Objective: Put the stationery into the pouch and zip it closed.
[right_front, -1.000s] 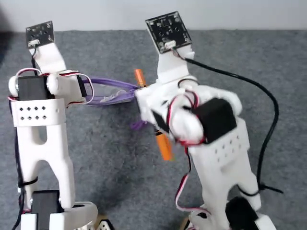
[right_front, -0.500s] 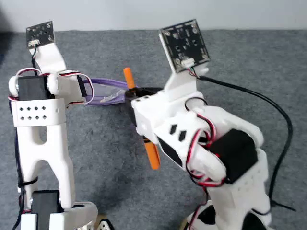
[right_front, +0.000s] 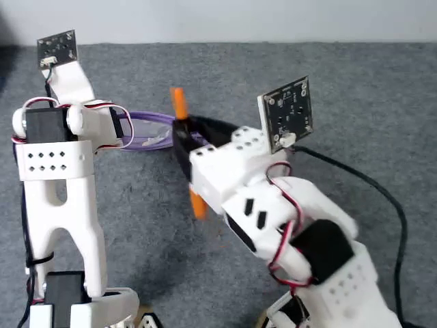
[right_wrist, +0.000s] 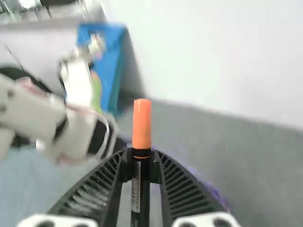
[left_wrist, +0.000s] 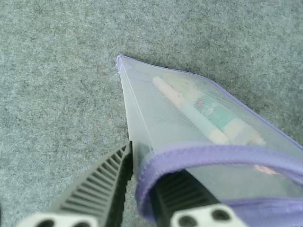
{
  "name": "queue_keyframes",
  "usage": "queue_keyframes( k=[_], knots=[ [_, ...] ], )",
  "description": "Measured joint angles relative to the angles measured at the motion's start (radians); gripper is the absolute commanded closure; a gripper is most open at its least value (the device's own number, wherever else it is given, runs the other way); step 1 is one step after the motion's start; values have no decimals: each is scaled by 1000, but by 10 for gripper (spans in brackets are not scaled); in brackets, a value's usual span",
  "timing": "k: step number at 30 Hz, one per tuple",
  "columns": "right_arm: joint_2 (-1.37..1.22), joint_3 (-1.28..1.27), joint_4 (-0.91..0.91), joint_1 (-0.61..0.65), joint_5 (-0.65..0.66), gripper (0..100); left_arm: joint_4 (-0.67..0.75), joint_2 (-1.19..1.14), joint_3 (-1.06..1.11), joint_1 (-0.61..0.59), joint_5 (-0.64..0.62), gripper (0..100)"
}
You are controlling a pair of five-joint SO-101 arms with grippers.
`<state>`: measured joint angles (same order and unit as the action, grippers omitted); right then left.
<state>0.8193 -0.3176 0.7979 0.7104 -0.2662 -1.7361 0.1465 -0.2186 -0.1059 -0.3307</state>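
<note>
Print on the pale pens (left_wrist: 199, 113) inside is too faint for you to read. Your left gripper (left_wrist: 139, 163) pinches the purple-bound rim of the translucent mesh pouch (left_wrist: 156, 109), over grey felt-like matting (right_front: 355, 82). Further right, your right gripper (right_wrist: 141, 158) clamps a smooth orange marker (right_wrist: 141, 123), seemingly just beside the pouch mouth. The claw hides the marker's middle.

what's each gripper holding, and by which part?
Left gripper is shut on the pouch, pinching it at the purple-trimmed mouth. Right gripper is shut on the orange marker, clamping its dark barrel below the cap.
</note>
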Motion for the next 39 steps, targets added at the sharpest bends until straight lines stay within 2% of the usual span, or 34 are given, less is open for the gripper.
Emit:
queue_keyframes(
  k=[4, 12, 18, 26, 33, 39],
  knots=[
    [-25, -104, -299, 0, 6, 991, 0, 0, 0, 0, 0, 988],
    [-215, -215, -858, 0, 153, 991, 0, 0, 0, 0, 0, 988],
    [-370, -216, -1069, 0, 203, 991, 0, 0, 0, 0, 0, 988],
    [-417, -313, -1083, 0, 203, 987, 0, 0, 0, 0, 0, 988],
    [-350, -342, -801, 3, 203, 820, 0, 0, 0, 0, 0, 988],
    [-270, -344, -635, 3, 203, 888, 0, 0, 0, 0, 0, 988]
  ],
)
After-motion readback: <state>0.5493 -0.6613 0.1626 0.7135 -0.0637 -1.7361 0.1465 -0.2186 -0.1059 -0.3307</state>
